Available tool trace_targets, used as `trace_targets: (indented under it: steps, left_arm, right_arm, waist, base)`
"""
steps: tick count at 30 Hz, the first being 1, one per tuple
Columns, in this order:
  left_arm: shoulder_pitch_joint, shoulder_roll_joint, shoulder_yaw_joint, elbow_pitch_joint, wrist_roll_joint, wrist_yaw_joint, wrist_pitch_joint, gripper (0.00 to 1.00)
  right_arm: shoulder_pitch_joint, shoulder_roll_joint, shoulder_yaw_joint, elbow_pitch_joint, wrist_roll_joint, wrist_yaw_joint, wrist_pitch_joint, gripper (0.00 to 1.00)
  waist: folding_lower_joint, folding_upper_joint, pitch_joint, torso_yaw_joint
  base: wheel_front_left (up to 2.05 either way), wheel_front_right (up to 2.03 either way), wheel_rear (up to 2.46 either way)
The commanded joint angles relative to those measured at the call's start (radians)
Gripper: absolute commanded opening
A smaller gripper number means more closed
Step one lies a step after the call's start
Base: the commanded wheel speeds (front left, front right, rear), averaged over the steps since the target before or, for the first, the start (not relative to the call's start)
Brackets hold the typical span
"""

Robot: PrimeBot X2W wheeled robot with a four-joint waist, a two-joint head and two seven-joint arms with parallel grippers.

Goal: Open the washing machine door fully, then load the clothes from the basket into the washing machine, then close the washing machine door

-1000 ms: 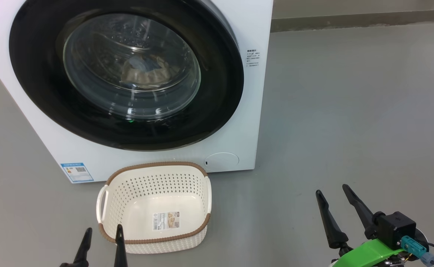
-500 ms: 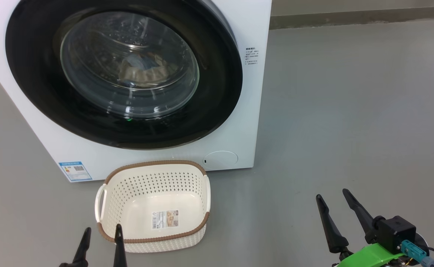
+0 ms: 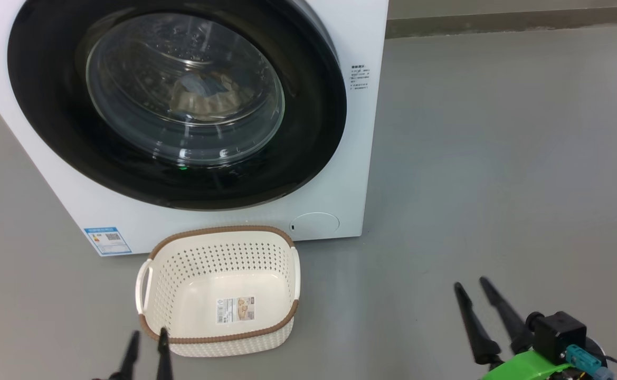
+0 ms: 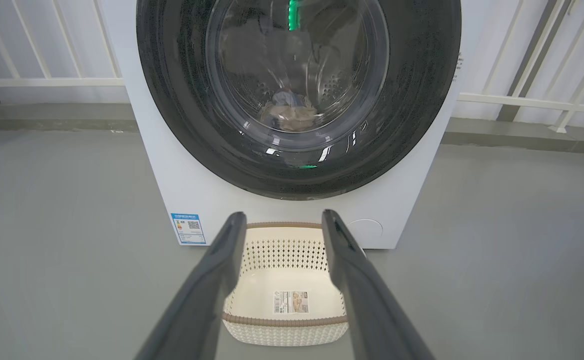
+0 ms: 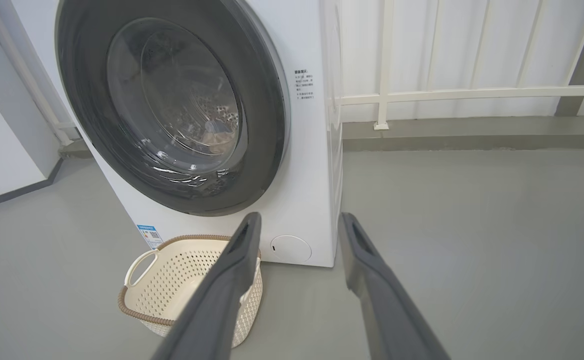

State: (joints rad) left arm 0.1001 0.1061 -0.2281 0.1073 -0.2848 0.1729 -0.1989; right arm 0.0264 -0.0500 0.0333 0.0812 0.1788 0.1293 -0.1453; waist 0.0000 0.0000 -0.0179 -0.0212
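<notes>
The white washing machine [image 3: 363, 158] stands ahead with its black-rimmed washing machine door [image 3: 49, 111] shut flat against the front. Through the glass I see the clothes [image 3: 205, 97], blue and cream, lying in the steel drum; they also show in the left wrist view as clothes [image 4: 289, 112]. On the floor before the machine sits the cream basket [image 3: 224, 231], holding just its label sticker. My left gripper [image 3: 149, 332] hovers open at the basket's near-left rim, nothing between its fingers. My right gripper [image 3: 470, 282] is open over bare floor to the right.
Grey floor spreads wide to the right of the machine. A white railing [image 5: 421, 92] and a low kerb [image 3: 514, 24] run behind it. A blue energy sticker [image 3: 106, 240] and a round filter cover [image 3: 314, 224] mark the machine's lower front.
Both grippers' fingers have drawn somewhat closer together and sit lower in the head view. Door, basket and clothes have not moved.
</notes>
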Motion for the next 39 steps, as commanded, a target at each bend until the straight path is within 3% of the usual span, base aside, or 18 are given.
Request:
trace_targets:
  steps: [1,11,16,39]
  left_arm:
    - [0.003,-0.005,-0.001,0.011,-0.001,0.000,0.001,0.00]
    - [0.010,-0.019,0.008,0.051,-0.076,-0.016,0.015,0.00]
    - [0.000,-0.019,0.020,0.056,-0.131,-0.028,0.025,0.00]
    - [-0.042,-0.018,0.071,0.076,-0.372,-0.082,0.072,0.00]
  right_arm:
    - [0.002,0.000,0.000,0.013,0.001,0.000,0.000,0.00]
    - [0.015,-0.004,-0.001,0.062,0.084,0.000,0.009,0.00]
    - [0.008,-0.008,-0.002,0.067,0.145,0.000,0.015,0.00]
    - [-0.020,-0.018,-0.014,0.086,0.408,0.000,0.049,0.00]
  waist:
    - [0.0000,0.0000,0.000,0.000]
    - [0.0024,0.0000,-0.001,0.001]
    - [0.0002,0.0000,0.002,0.002]
    - [0.0001,0.0000,0.006,0.006]
  base:
    - [0.00,0.00,0.00]
    - [0.00,0.00,0.00]
    - [0.00,0.00,0.00]
    - [0.00,0.00,0.00]
